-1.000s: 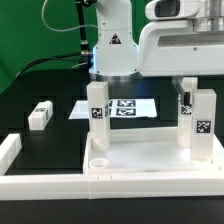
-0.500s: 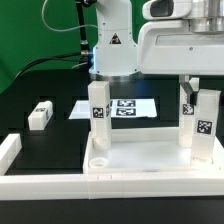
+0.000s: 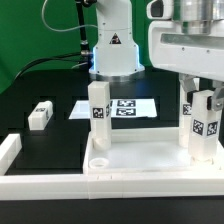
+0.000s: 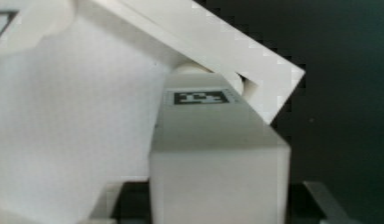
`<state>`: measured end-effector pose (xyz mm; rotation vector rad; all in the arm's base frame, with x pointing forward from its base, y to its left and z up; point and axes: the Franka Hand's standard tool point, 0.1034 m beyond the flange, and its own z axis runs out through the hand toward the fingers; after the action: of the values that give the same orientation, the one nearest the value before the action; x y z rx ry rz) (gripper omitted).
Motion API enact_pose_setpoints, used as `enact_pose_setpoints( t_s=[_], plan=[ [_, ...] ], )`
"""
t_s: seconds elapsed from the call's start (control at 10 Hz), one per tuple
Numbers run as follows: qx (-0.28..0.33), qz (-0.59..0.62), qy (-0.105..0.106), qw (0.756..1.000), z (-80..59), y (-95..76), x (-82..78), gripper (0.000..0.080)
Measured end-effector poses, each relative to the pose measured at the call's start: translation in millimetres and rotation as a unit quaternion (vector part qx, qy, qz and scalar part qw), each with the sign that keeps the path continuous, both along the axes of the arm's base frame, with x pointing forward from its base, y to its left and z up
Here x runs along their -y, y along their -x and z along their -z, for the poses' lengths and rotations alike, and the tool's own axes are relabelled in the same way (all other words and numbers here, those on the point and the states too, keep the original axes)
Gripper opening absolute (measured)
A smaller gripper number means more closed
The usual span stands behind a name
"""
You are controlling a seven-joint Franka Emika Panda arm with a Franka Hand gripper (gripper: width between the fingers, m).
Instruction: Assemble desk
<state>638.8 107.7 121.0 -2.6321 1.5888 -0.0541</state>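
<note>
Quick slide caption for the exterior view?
Gripper at one standing leg on the tabletop; second standing leg nearby; loose leg lying on the table.

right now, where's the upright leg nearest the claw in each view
exterior view: the leg stands upright at the exterior view's right, at the tabletop edge, just below the claw.
wrist view: the same leg fills the middle of the picture, seen along its length.
shared landmark: the white tabletop beside it, which is at the left in the wrist view.
</note>
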Motion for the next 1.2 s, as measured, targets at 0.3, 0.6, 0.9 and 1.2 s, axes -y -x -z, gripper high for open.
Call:
enact_pose_setpoints(
  t_s=[0.3,0.6,0.9,1.2],
  plan=[
    [-0.002,0.214,-0.059,0.975,1.6,-1.3,7.9,0.0291],
    [-0.005,0.260,-0.064,0.964,2.4,-0.5,6.5,0.0291],
    [0.004,0.124,-0.051,0.991,3.7,0.9,0.6,0.0615],
    [0.007,-0.005,-0.042,0.999,3.8,1.9,-3.6,0.0648]
  ],
)
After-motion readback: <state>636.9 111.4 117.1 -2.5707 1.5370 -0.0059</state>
